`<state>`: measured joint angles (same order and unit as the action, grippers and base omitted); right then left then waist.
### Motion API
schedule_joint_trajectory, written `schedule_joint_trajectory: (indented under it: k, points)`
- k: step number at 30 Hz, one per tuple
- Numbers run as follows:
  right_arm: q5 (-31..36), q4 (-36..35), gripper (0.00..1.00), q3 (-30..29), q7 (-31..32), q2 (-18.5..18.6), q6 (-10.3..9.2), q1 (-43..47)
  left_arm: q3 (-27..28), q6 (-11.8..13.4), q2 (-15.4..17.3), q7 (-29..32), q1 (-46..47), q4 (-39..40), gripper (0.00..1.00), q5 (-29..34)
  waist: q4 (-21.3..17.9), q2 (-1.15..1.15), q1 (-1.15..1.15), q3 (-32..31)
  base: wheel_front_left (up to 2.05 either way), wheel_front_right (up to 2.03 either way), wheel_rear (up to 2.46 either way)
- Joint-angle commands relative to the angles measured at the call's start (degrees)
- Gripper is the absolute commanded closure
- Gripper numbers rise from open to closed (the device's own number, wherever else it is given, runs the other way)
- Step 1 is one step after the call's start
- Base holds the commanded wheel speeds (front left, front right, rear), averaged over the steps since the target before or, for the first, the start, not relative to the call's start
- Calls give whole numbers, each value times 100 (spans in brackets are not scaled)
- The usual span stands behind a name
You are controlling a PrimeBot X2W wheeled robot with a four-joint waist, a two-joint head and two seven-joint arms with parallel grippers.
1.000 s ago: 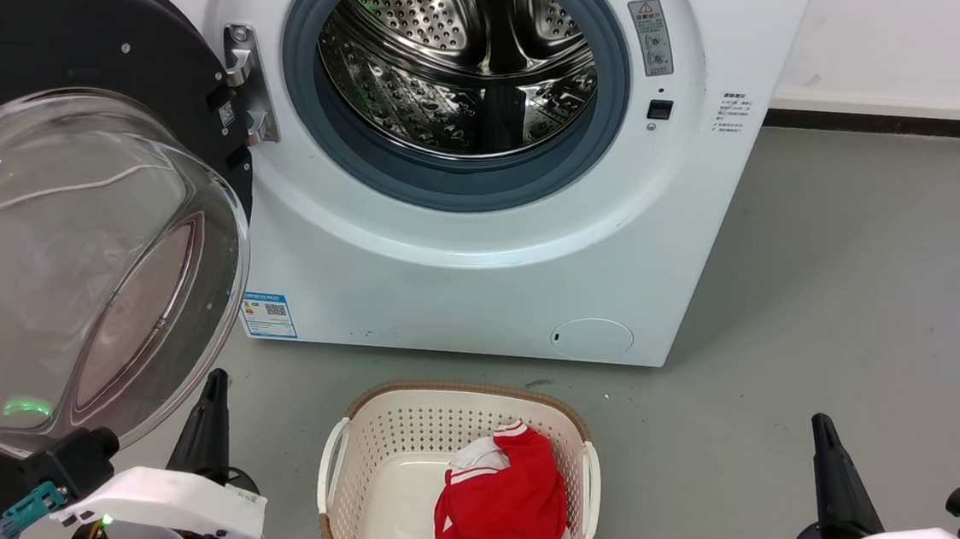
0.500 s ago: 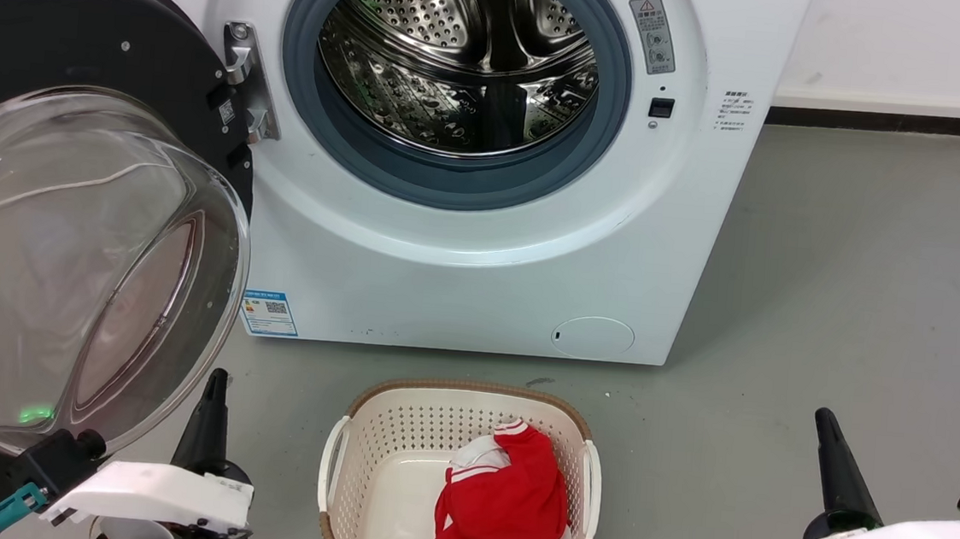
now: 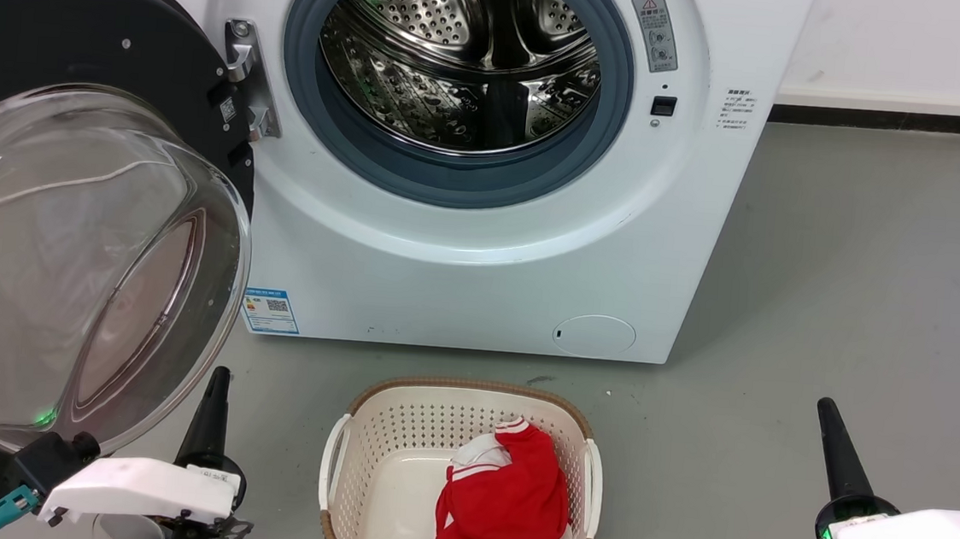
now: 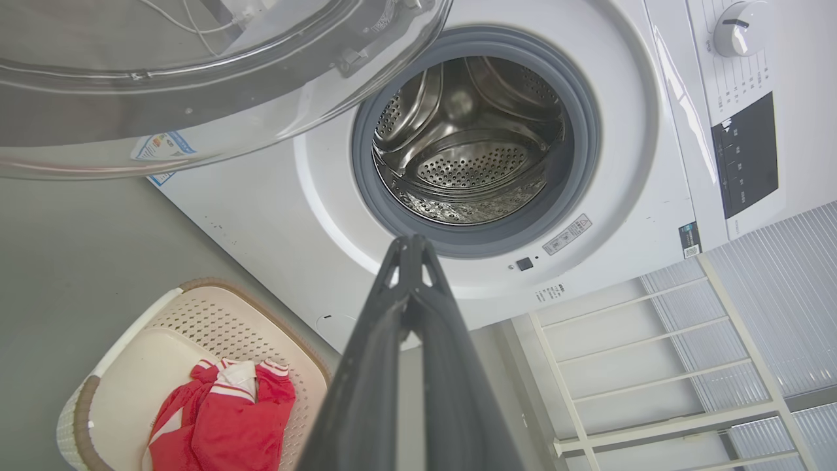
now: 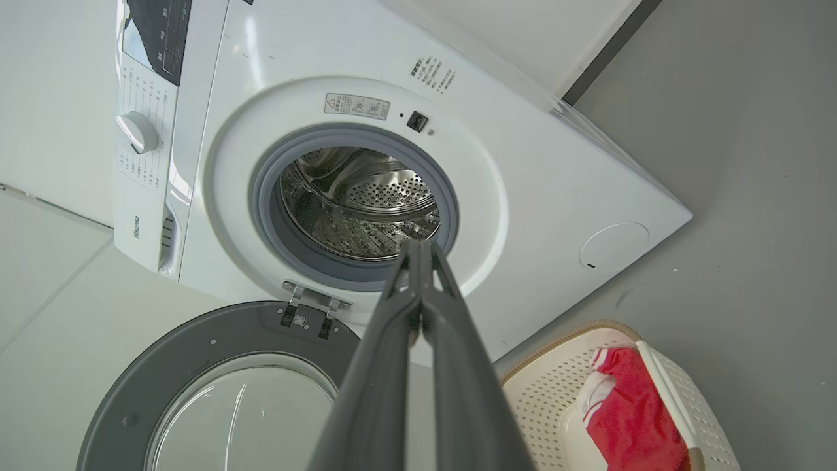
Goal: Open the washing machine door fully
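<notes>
i see one washing machine (image 3: pixel 481 252), a white front-loader, and i place everything else by it. its one washing machine door (image 3: pixel 53 39) is swung wide out to the machine's left as my head camera sees it. it hangs on one metal hinge (image 3: pixel 248 80) at the edge of the opening. the black disc's inner side faces me, with its one clear glass bowl (image 3: pixel 60 271) bulging toward the camera. i cannot tell whether the door is at the end of its swing.

the opening is uncovered: one perforated steel drum (image 3: pixel 463 54) inside one grey rubber gasket (image 3: pixel 452 183). low on the machine's front are one blue sticker (image 3: pixel 269 311) at the left corner and one round flap (image 3: pixel 594 335) toward the right. the right wrist view shows one dial (image 5: pixel 137 132) on the machine's top panel.

on the floor (image 3: pixel 830 288) just in front of the machine stands one pale basket (image 3: pixel 470 397) with one red garment (image 3: pixel 504 511) in it.

i have two pairs of fingers, both low and well short of the machine. my left fingers (image 3: pixel 209 420) are below the door's glass bowl, left of the basket, and not touching the door. my right fingers (image 3: pixel 840 461) are out past the machine's right side. in each wrist view the pair is pressed together to the tips, gripping nothing.
</notes>
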<state>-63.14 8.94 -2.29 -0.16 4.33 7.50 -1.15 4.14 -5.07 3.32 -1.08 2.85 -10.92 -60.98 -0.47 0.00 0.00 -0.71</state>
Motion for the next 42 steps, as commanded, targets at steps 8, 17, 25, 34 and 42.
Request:
schedule_joint_trajectory:
  k: [8,17,25,34,42]
  points:
    - [-573,56,100,-43,80,34,-1,-187,61,-67,2,146,184,-21,100,-568,6,0,0,11,0,0,0]
    - [-1083,144,100,-78,168,30,-1,-260,100,-109,-7,274,227,-83,100,-1085,13,0,0,24,0,0,0]
    - [-1504,220,100,-112,241,24,0,-309,128,-143,-16,381,265,-131,100,-1517,19,0,0,36,0,0,0]
    - [-1943,302,100,-148,317,14,0,-387,160,-170,-24,489,284,-185,100,-1965,26,0,0,49,0,0,0]
    - [-2261,360,100,-176,380,5,-1,-412,189,-201,-31,570,315,-226,100,-2294,31,0,0,59,0,0,0]
